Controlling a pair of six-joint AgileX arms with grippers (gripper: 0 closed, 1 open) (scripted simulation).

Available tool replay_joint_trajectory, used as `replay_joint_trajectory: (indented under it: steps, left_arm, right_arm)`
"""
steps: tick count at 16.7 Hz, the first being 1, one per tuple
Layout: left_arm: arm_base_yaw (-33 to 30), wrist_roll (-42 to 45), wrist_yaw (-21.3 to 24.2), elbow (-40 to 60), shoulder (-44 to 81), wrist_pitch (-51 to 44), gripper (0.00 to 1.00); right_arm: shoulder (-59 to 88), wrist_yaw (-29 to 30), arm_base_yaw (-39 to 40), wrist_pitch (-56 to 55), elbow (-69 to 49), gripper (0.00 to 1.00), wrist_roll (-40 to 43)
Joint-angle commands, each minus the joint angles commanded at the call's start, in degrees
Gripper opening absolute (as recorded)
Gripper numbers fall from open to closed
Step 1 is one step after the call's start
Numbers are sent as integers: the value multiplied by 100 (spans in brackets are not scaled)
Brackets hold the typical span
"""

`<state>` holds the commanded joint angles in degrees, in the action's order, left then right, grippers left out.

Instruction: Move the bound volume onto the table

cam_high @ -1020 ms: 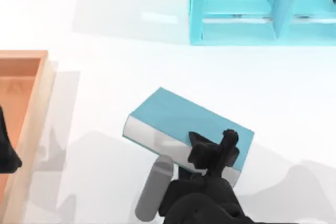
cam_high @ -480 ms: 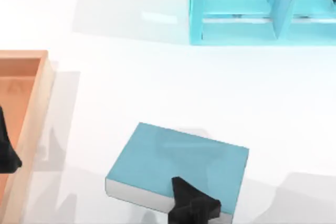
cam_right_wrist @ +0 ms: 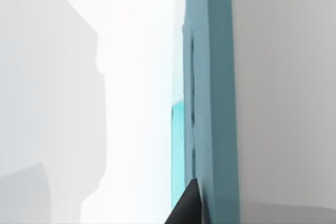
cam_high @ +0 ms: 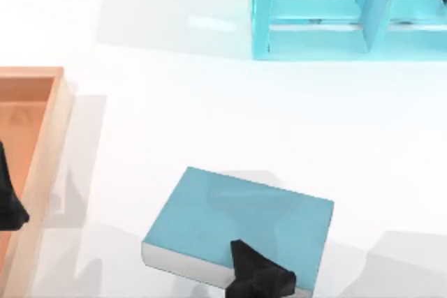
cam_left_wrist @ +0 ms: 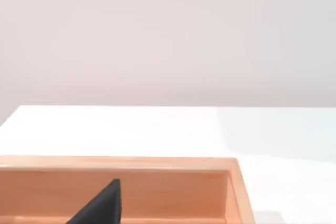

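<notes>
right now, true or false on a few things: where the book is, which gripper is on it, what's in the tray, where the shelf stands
1. The bound volume lies inside the cyan shelf unit. False: it is out in front of the shelf, near the top view's bottom edge.
2. The right gripper is at the book's near edge. True.
3. The left gripper is over the wooden tray. True.
4. The tray sits on the table's right side. False: it is at the left edge.

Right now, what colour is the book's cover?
Plain teal-blue, with a white page edge; the book shows best in the top view.
</notes>
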<state>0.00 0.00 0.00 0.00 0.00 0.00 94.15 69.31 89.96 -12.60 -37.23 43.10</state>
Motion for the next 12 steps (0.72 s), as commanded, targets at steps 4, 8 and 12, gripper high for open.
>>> replay_joint_trajectory:
  steps: [4, 8, 12]
  left_arm:
    - [0, 0, 0, 0, 0, 0, 100]
    - [0, 0, 0, 0, 0, 0, 100]
    - [0, 0, 0, 0, 0, 0, 100]
  right_arm:
    - [86, -11, -24, -103, 45, 0, -31]
    - [467, -9, -16, -623, 187, 0, -42]
    - [665, -10, -23, -879, 270, 0, -45]
